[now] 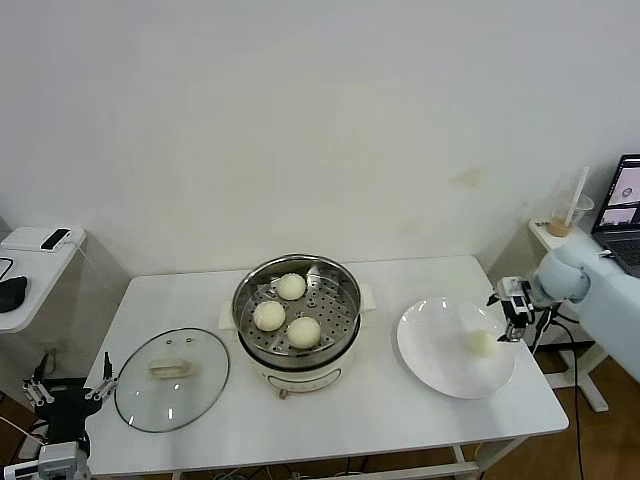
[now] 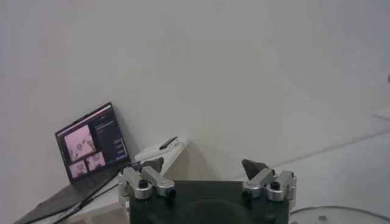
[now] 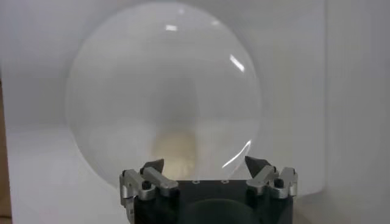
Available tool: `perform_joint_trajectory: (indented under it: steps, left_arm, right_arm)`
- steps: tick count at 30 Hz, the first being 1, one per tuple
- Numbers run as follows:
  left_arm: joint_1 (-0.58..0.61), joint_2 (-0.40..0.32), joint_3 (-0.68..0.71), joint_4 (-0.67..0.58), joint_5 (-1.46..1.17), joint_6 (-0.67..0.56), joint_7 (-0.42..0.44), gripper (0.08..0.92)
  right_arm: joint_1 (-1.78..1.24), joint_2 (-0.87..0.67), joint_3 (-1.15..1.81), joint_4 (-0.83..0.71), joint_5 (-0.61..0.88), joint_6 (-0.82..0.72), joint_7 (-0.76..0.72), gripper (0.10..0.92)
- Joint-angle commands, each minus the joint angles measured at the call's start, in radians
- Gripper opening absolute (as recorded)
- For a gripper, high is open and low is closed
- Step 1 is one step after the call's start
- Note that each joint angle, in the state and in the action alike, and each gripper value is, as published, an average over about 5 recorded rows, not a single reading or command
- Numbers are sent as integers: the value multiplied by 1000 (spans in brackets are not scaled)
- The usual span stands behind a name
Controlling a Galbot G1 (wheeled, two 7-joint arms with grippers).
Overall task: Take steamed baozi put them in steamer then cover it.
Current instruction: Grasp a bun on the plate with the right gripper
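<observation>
Nearest the head camera, the cover lies flat on the bench at its front left corner, a clear glass lid with a metal rim and a cream handle at its centre. Just off that corner, above the height of the bench at its left edge, the left hand is held level with its fingers spread wide, holding nothing; its wrist view shows the same wide gap and looks toward a wall.

At the middle of the white bench stands the steamer, a shiny steel pot on a white base, touching nothing else. Three steamed baozi sit on its perforated tray, one toward the back and two nearer the front. Toward the right edge lies a flat white plate with the fourth bun on its right part. The right hand hovers at the bench's right edge, just beside the plate rim, fingers wide and empty; its wrist view looks across the plate at the bun.

Behind the bench rises a plain white wall with a faint stain right of centre. Left of the bench stands a white side table carrying a small white device and a dark object. Right of the bench, another white surface carries a laptop with a lit screen and a plastic cup with a straw. No brand, label or writing can be read anywhere; the laptop screen is too small to make out.
</observation>
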Motion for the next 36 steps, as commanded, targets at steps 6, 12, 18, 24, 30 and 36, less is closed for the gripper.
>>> perform_joint_trajectory:
  steps: [6, 12, 18, 24, 30, 36]
  left_arm:
    - [3, -4, -3, -3, 2, 1, 1, 823]
    - [3, -9, -4, -2, 2, 0, 0, 823]
    - [3, -13, -3, -3, 3, 0, 0, 823]
    - [3, -14, -2, -3, 3, 0, 0, 823]
    - [4, -16, -1, -5, 3, -1, -1, 823]
    - [1, -15, 1, -7, 3, -1, -1, 823]
  right_arm:
    - [-91, 115, 62, -144, -76, 11, 7, 823]
    - [-84, 134, 57, -158, -83, 7, 20, 823]
    - [-84, 133, 55, -159, -92, -1, 18, 770]
    - [-84, 127, 55, -155, -91, -3, 16, 685]
    - [-52, 102, 39, -128, -69, 0, -2, 617]
    - [67, 54, -48, -60, -13, -10, -38, 599]
